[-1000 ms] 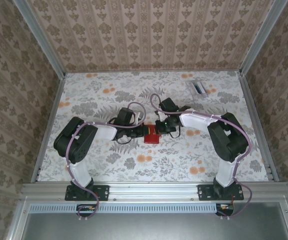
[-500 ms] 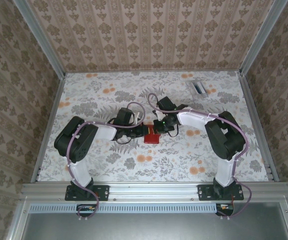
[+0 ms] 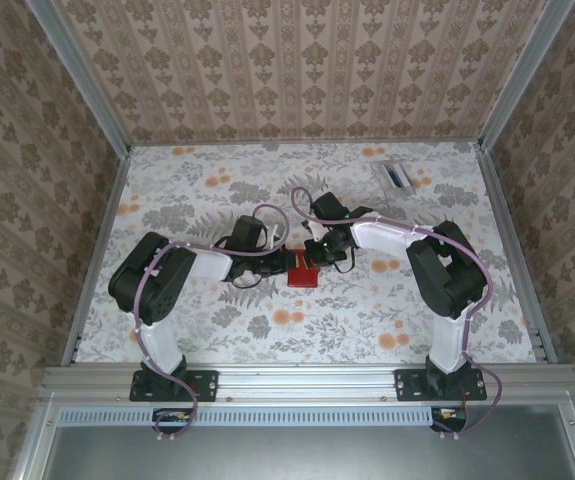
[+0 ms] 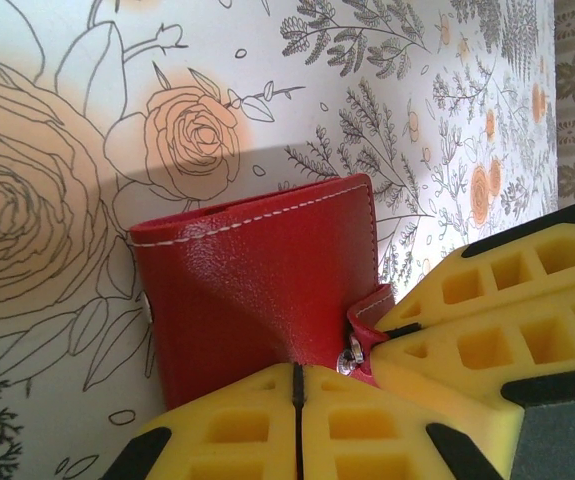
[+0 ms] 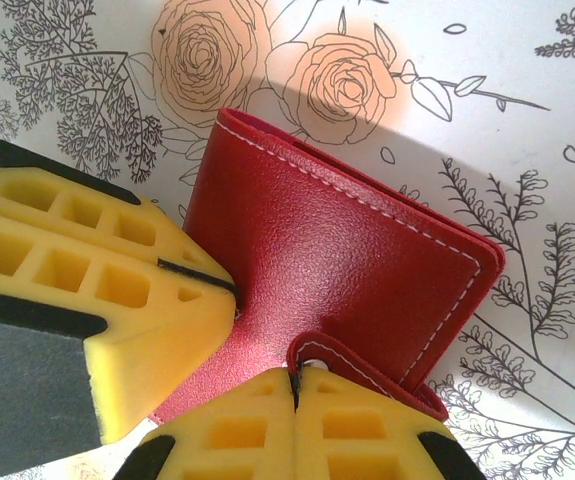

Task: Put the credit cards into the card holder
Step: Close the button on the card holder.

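- The left fingers are clenched on the near edge of the card holder. The right fingers are pinched together on its small red tab, just beside the snap.
- The card holder lies folded and flat on the flowered surface, near the middle, between the two wrists.
- It looks light, with a soft, grained cover and a stitched rim. It should bend and slide on the surface rather than stay put.
- The tab seems the right place to hold when peeling the flap open, while the other fingers pin the opposite edge. A hard pull would probably lift the whole holder.
- A small pale oblong lies well apart, toward the far right. It is too small to tell whether it is the credit cards.
- Compared with a second ago, the holder is in the same spot and the left arm has barely changed. The right arm's elbow and wrist have drawn a little to the left.
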You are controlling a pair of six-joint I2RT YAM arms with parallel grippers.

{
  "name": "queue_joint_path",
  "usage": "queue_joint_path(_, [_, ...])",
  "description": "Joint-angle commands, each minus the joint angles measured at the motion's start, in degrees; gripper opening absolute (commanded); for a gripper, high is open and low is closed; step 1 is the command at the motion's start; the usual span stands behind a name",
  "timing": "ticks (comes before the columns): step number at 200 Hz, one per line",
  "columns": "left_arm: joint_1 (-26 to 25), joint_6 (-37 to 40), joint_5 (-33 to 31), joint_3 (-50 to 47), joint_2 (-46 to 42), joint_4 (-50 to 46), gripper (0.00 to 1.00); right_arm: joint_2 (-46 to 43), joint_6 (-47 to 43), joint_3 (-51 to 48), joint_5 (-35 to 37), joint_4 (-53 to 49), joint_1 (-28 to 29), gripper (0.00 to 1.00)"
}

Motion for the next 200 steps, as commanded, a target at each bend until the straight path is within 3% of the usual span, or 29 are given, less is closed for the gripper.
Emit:
queue_joint_path(1, [-0.1,-0.7,0.2,-1.0,2.0,-1.1,0.08,2.4,-1.8,0.7,-1.4,-4.2,1.1,0.0])
queue_joint_path(150, [0.0,-0.9,-0.2,-1.1,3.4,-0.5,0.08,5.5,-7.6,5.3,2.8,-12.2,3.0,0.0])
queue_joint_path(200, [-0.1,-1.2,-0.2,-0.8,3.2,-0.2,0.08,11.0,-7.2,8.3,4.1,-14.8,2.8,0.0])
